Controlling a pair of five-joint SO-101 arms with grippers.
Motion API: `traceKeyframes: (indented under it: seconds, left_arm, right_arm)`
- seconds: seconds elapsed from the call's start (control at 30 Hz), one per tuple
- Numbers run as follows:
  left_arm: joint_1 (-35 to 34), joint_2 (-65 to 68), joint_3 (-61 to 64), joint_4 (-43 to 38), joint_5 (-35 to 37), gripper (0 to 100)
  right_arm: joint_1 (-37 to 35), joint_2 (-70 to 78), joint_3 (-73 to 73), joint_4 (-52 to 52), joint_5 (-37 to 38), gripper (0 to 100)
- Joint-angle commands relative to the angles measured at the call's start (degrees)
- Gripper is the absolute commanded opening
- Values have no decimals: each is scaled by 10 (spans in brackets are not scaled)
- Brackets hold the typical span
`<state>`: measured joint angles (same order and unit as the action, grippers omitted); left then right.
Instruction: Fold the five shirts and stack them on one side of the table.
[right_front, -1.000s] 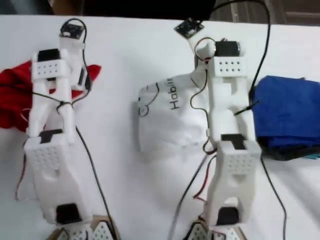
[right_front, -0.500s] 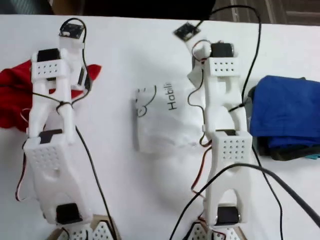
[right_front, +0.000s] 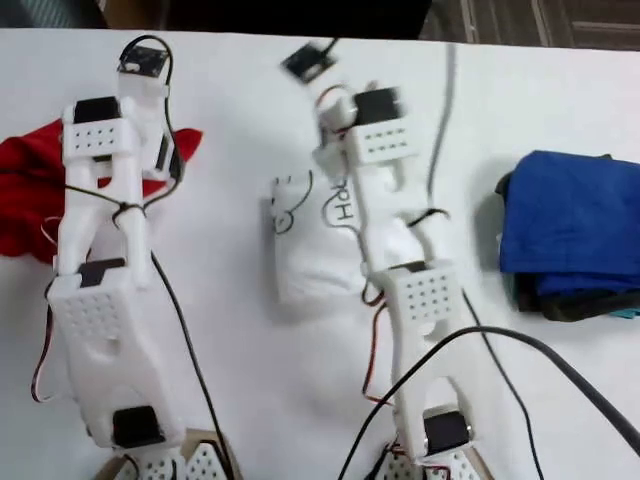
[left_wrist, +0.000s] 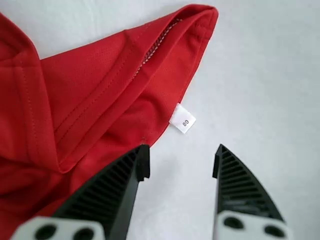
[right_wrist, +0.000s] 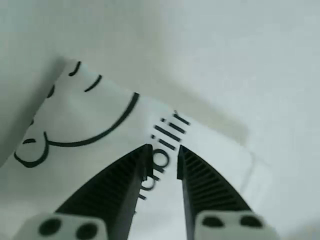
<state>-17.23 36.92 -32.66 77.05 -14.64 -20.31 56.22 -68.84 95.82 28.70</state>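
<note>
Left claw (left_wrist: 180, 155) wide open, empty, at red shirt (left_wrist: 90, 95) edge. Right claw (right_wrist: 162, 155) barely parted over white shirt (right_wrist: 90, 115) – grips nothing.

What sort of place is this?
Probably a robotics lab or workshop: two small wired arms stand on a white table among a red shirt, a white shirt and folded blue clothes.

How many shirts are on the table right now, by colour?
Red shirt: 1
White shirt: 1
Blue shirt: 1
Dark garment under the blue shirt: 1
Teal cloth, only a sliver showing beside the dark garment: 1
Total: 5
</note>
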Motion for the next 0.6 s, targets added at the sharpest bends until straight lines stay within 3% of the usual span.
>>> traceKeyframes:
  seconds: [0.0, 0.23, 0.5, 0.57]
  left_arm:
    - [-5, -7, -2, -5, 0, 226]
    - [-5, -7, -2, -4, 0, 226]
    - [11, -13, -7, 11, 5, 226]
    - [29, -14, -22, 42, 40, 226]
  right_arm:
    - [-24, 22, 0, 4, -3, 136]
    - [-12, 73, -17, 6, -3, 168]
    - [11, -25, -84, 13, 4, 169]
    - [33, -35, -84, 9, 11, 169]
